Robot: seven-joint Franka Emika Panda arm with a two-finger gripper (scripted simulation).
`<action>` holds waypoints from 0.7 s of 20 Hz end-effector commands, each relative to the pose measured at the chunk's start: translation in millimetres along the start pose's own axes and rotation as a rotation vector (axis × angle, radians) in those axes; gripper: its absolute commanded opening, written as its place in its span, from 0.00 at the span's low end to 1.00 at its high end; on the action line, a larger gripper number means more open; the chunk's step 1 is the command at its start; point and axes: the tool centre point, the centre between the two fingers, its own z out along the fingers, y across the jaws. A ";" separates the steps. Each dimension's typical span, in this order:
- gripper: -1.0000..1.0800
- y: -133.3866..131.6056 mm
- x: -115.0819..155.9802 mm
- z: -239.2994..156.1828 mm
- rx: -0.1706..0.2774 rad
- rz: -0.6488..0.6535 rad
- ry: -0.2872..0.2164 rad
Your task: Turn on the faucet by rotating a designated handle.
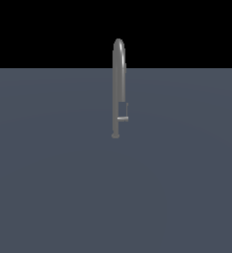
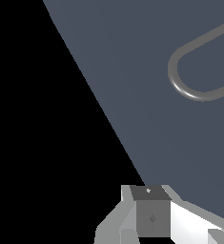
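Note:
In the exterior view the faucet [image 1: 118, 84] stands upright in the middle of the floor, a slim grey post with a rounded top and a small foot. The handle [image 1: 122, 118] is a short grey stub low on the post, on the exterior view's right side. No arm or gripper shows in that view. In the wrist view the faucet's arched top [image 2: 182, 83] appears as a grey loop, well away from my gripper [image 2: 151, 205]. Only a grey finger block and white body parts of the gripper show at the frame edge. Nothing is between them. The handle is out of the wrist view.
A flat grey-blue floor [image 1: 48, 188] spreads around the faucet, with black background beyond its far edge. The floor's edge [image 2: 99, 105] runs diagonally through the wrist view.

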 end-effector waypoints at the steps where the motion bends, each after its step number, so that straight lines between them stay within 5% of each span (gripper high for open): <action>1: 0.00 10.3 29.4 2.5 0.027 0.067 -0.032; 14: 0.00 88.2 178.0 51.9 0.074 0.448 -0.137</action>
